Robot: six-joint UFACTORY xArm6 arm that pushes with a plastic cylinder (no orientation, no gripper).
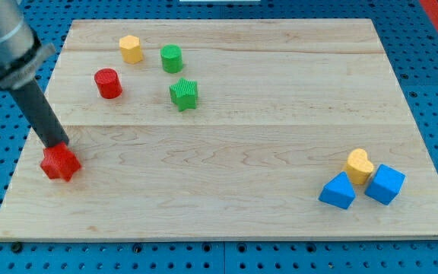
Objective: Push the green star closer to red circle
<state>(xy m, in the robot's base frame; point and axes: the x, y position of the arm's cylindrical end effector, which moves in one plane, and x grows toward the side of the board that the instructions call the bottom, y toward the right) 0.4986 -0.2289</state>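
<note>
Presently my tip touches the red star; no pincer fitted (rod only). Green star lies up-right of it, red circle between.

My rod is leaning in from the view's top left, slanting down toward the right. My tip is sitting low at the view's left side.

Colours, placed off the green star: red circle to its left, green cylinder just above, yellow hexagon up-left. Red star far down-left, touching my tip, dark rod. Far down-right: yellow heart, two blue blocks. Board pale wood grain; surround blue pegboard.
</note>
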